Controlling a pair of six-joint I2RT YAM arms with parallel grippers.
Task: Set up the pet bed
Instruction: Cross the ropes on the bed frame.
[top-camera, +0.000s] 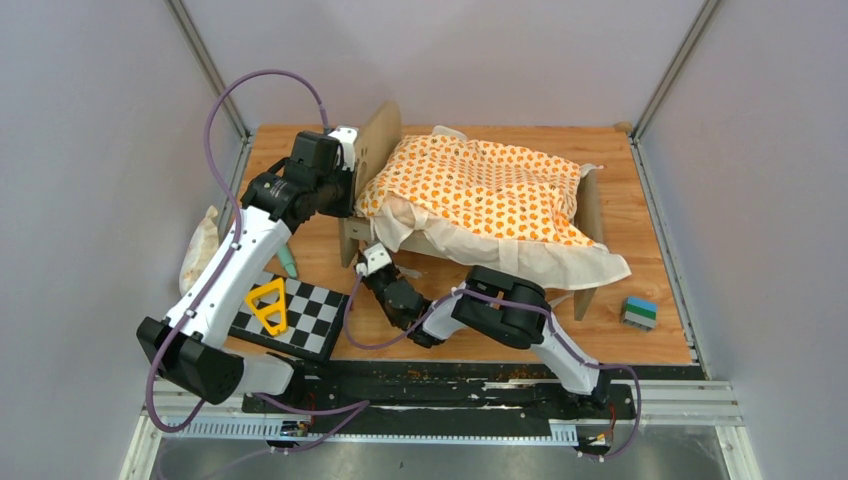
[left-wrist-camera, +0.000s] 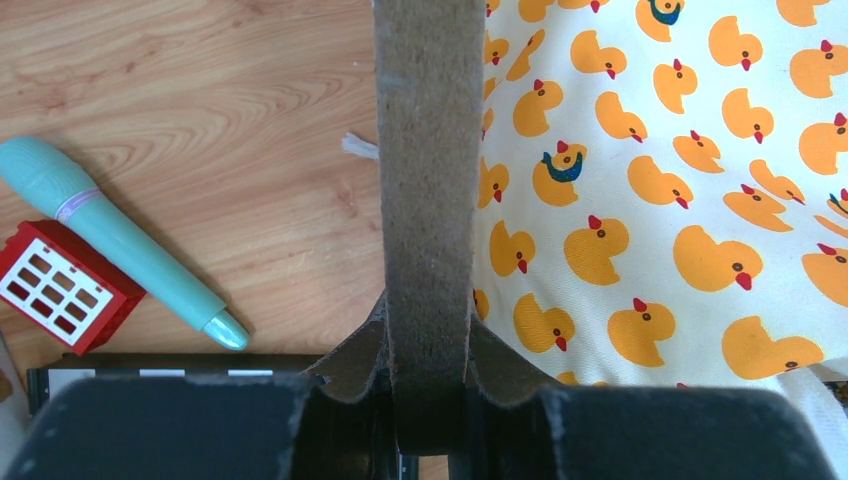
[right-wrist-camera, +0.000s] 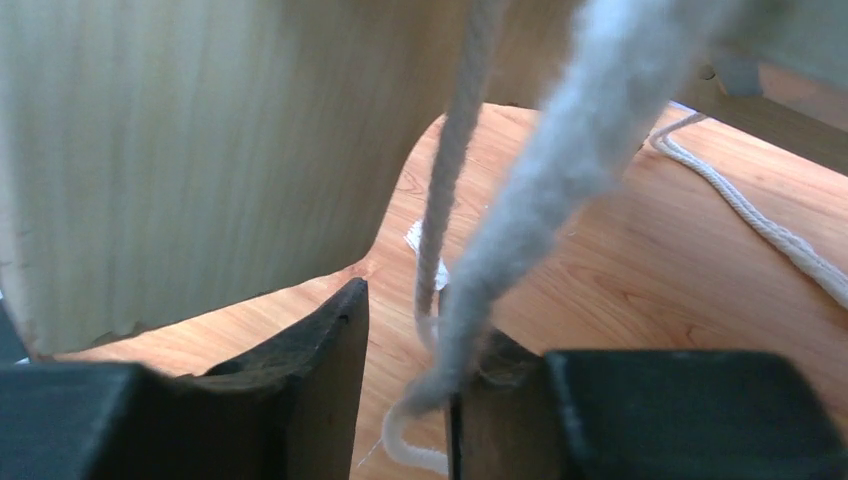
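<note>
A cream-edged cushion (top-camera: 480, 190) printed with orange ducks is draped over the pet bed (top-camera: 381, 135) on the wooden table (top-camera: 650, 250). A black-and-white checkerboard (top-camera: 310, 320) is laid at the near left, and a yellow triangle (top-camera: 267, 305) is set on it. A teal pen-shaped tool (left-wrist-camera: 120, 240) is seen just beside a red block (left-wrist-camera: 60, 285) with a white grid. A white pillow (top-camera: 200, 250) is wedged against the left wall. A blue, green and grey block (top-camera: 639, 312) is placed near the right edge.

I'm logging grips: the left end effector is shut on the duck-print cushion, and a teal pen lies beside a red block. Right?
No: the left wrist view shows the left end effector shut on the end board of the pet bed, not the duck-print cushion. The teal pen does lie beside the red block.
</note>
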